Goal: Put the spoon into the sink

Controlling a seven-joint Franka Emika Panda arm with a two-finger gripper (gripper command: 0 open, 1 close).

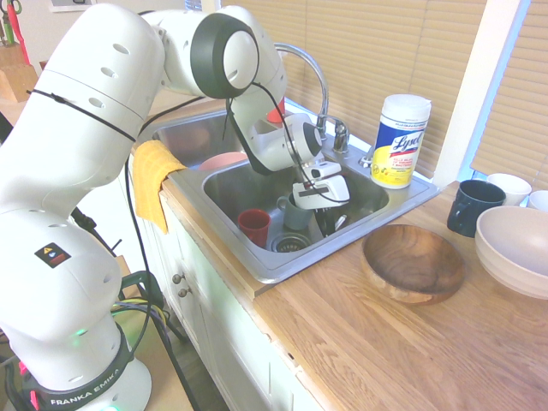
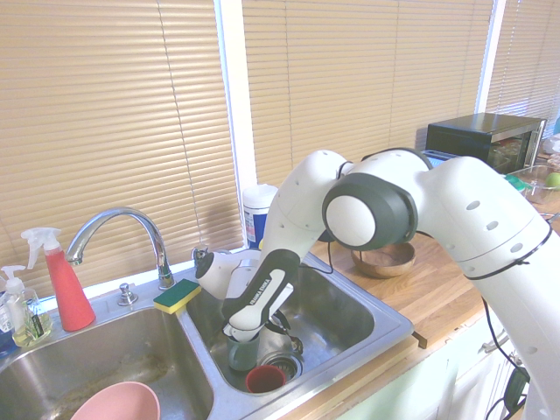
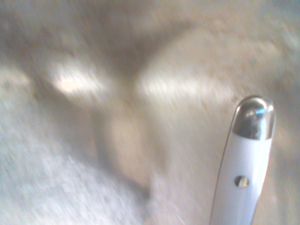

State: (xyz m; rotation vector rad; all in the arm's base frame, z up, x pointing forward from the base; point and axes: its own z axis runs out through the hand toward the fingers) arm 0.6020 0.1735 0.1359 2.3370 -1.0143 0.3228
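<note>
The sink point(image 1: 282, 265) is a two-basin steel one, and my gripper point(image 1: 330, 224) hangs low inside its right basin point(image 2: 385, 332), just above the floor beside the round drain point(image 1: 291, 243). In the second exterior view the gripper point(image 2: 282, 337) sits between the basin's wall and the drain point(image 2: 284, 360). The spoon point(image 3: 246, 164) shows only in the wrist view. Its slim shiny handle stands sharp against the blurred steel floor. The fingers look shut on it. Both exterior views hide the spoon behind the hand.
A red cup point(image 1: 253, 227) and a grey mug point(image 1: 295, 212) stand in the same basin near the gripper. The arched faucet point(image 1: 312, 73) rises behind. A wooden bowl point(image 1: 413, 263), a wipes canister point(image 1: 401, 141), a dark mug point(image 1: 473, 205) and white bowls point(image 1: 518, 248) are on the counter.
</note>
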